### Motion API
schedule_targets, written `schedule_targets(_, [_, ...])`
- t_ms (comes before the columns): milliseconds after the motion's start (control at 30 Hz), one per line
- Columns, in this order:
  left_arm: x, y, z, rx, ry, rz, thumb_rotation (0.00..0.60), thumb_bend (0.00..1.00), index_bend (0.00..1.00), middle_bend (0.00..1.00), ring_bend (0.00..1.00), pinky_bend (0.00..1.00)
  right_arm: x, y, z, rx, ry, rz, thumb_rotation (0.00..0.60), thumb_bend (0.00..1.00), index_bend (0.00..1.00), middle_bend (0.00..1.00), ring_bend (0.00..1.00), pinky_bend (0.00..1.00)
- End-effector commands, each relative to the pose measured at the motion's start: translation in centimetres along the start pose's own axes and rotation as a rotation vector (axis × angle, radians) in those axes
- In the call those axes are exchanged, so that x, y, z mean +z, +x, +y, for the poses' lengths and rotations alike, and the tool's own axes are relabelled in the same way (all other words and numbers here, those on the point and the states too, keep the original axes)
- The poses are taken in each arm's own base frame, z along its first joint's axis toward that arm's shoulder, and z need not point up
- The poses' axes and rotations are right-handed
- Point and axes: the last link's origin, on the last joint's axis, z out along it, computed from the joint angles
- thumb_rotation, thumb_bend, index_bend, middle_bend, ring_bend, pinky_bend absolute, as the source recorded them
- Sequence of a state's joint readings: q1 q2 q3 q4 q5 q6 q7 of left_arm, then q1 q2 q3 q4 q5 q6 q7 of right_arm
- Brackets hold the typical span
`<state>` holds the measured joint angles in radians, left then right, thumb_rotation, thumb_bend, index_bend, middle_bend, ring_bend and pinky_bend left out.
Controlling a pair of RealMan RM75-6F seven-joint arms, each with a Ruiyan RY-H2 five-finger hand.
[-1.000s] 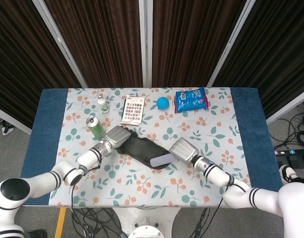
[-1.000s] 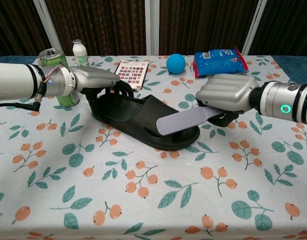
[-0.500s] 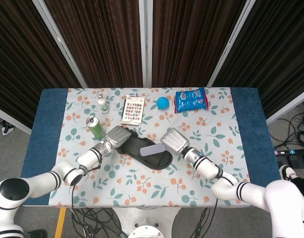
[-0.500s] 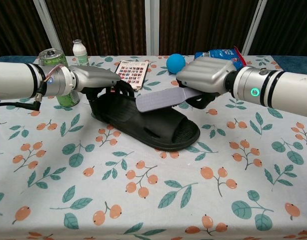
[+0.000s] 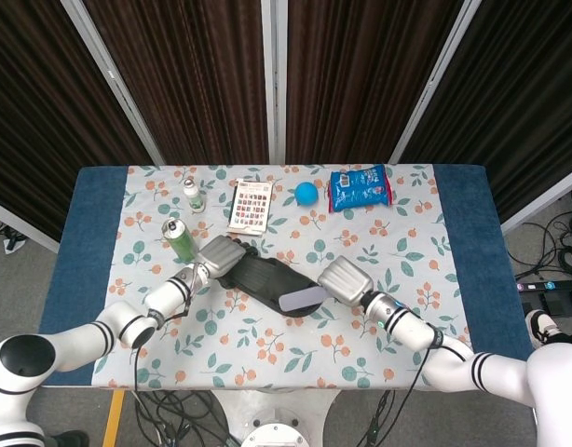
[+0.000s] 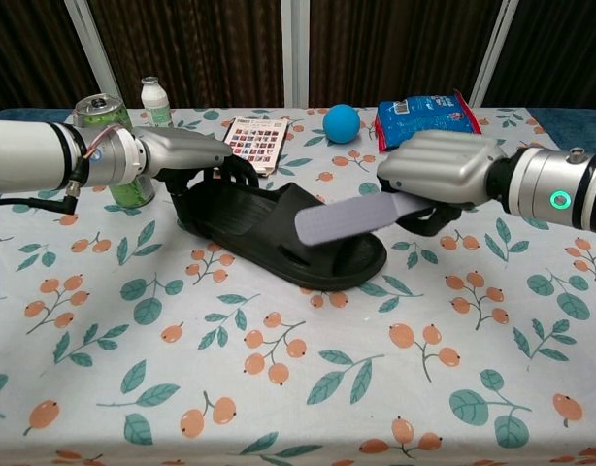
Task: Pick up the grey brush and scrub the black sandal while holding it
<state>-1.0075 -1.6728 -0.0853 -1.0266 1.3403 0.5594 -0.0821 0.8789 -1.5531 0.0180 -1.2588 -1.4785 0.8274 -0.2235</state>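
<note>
We scrub the one sandal [image 6: 279, 233] mid-table with the one brush [image 6: 348, 219].

Our left hand [image 6: 186, 152] curls round the sandal's heel end; our right hand [image 6: 444, 173] is wrapped on the brush handle, its head over the toe end. If we press too hard, the sandal could slide free toward the can [image 6: 112, 146]. Toward the far edge stand one bottle [image 6: 156, 102], one card [image 6: 254, 137], one ball [image 6: 342, 123] and one bag [image 6: 426, 117].
</note>
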Motion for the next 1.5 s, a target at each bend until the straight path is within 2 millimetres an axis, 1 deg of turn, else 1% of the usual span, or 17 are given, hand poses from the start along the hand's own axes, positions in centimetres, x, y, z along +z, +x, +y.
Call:
schedule_targets(33, [0.0, 0.0, 0.0, 0.002, -0.001, -0.002, 0.6, 0.28, 0.43, 0.44, 0.3, 0.33, 2.4, 1.4, 0.1, 0.02, -0.031, 0.052, 0.6, 0.55, 1.0, 1.0, 1.0, 1.0])
schedule_targets(167, [0.0, 0.1, 0.1, 0.003, -0.002, -0.001, 0.6, 0.28, 0.43, 0.44, 0.3, 0.33, 4.7, 1.1, -0.3, -0.01, -0.05, 0.023, 0.6, 0.54, 1.0, 1.0, 1.0, 1.0])
schedule_targets(233, [-0.1, 0.1, 0.1, 0.003, -0.002, -0.001, 0.6, 0.28, 0.42, 0.44, 0.3, 0.33, 5.2, 0.6, -0.7, -0.015, -0.052, 0.0, 0.6, 0.54, 1.0, 1.0, 1.0, 1.0])
schedule_targets(300, [-0.1, 0.0, 0.1, 0.002, -0.001, -0.001, 0.6, 0.28, 0.42, 0.44, 0.3, 0.33, 4.9, -0.2, -1.0, -0.028, -0.037, -0.032, 0.6, 0.54, 1.0, 1.0, 1.0, 1.0])
schedule_targets(433, [-0.1, 0.1, -0.1, 0.002, 0.004, -0.001, 0.6, 0.28, 0.42, 0.44, 0.3, 0.33, 2.8, -1.6, -1.1, -0.038, 0.0, -0.091, 0.6, 0.54, 1.0, 1.0, 1.0, 1.0])
schedule_targets(500, [-0.1, 0.1, -0.1, 0.0, 0.006, -0.001, 0.6, 0.28, 0.42, 0.43, 0.3, 0.33, 1.2, -2.1, -0.9, -0.033, 0.014, -0.12, 0.6, 0.54, 1.0, 1.0, 1.0, 1.0])
schedule_targets(633, [-0.2, 0.1, -0.1, 0.001, 0.002, -0.009, 0.6, 0.28, 0.39, 0.4, 0.28, 0.33, -1.5, -1.8, 0.0, 0.019, 0.006, -0.132, 0.6, 0.54, 1.0, 1.0, 1.0, 1.0])
schedule_targets(700, [-0.4, 0.1, 0.0, -0.001, -0.002, -0.015, 0.6, 0.28, 0.32, 0.34, 0.24, 0.31, -2.6, -0.8, 0.8, 0.061, -0.02, -0.095, 0.6, 0.54, 1.0, 1.0, 1.0, 1.0])
schedule_targets(733, [-0.4, 0.2, 0.1, -0.003, -0.004, -0.017, 0.6, 0.28, 0.3, 0.32, 0.23, 0.31, -3.0, -0.3, 1.3, 0.079, -0.036, -0.075, 0.6, 0.54, 1.0, 1.0, 1.0, 1.0])
schedule_targets(867, [-0.9, 0.9, 0.4, -0.015, -0.017, 0.004, 0.6, 0.28, 0.19, 0.2, 0.1, 0.23, -4.5, 1.6, 4.5, 0.138, -0.146, 0.009, 0.6, 0.54, 1.0, 1.0, 1.0, 1.0])
schedule_targets(967, [-1.5, 1.4, 0.6, -0.017, -0.031, 0.034, 0.6, 0.28, 0.16, 0.16, 0.05, 0.19, -5.2, 1.8, 6.5, 0.141, -0.226, 0.013, 0.6, 0.54, 1.0, 1.0, 1.0, 1.0])
schedule_targets(1033, [-1.8, 1.8, 0.7, -0.021, -0.036, 0.042, 0.6, 0.28, 0.15, 0.14, 0.05, 0.18, -5.5, 1.2, 7.2, 0.136, -0.258, -0.011, 0.6, 0.54, 1.0, 1.0, 1.0, 1.0])
schedule_targets(1133, [-2.6, 2.4, 0.6, -0.042, -0.038, 0.068, 0.6, 0.28, 0.15, 0.14, 0.05, 0.18, -5.5, -0.1, 7.7, 0.128, -0.299, -0.063, 0.6, 0.52, 1.0, 1.0, 1.0, 1.0])
schedule_targets(1233, [-4.2, 3.3, 0.2, -0.067, -0.035, 0.111, 0.6, 0.28, 0.15, 0.14, 0.05, 0.18, -4.8, -1.3, 7.9, 0.14, -0.331, -0.096, 0.6, 0.5, 1.0, 1.0, 1.0, 1.0])
schedule_targets(1333, [-6.2, 4.1, -0.4, -0.097, -0.027, 0.173, 0.6, 0.28, 0.15, 0.14, 0.05, 0.18, -4.0, -2.2, 7.6, 0.145, -0.345, -0.112, 0.6, 0.46, 1.0, 1.0, 1.0, 1.0])
schedule_targets(1433, [-8.1, 4.4, -1.2, -0.135, -0.007, 0.224, 0.6, 0.28, 0.15, 0.14, 0.05, 0.18, -3.1, -2.9, 7.1, 0.142, -0.35, -0.13, 0.6, 0.37, 0.98, 0.94, 0.94, 1.0])
schedule_targets(1500, [-9.1, 4.3, -1.9, -0.157, 0.012, 0.249, 0.6, 0.28, 0.15, 0.14, 0.05, 0.18, -2.7, -3.3, 6.8, 0.143, -0.353, -0.143, 0.6, 0.32, 0.91, 0.86, 0.87, 1.0])
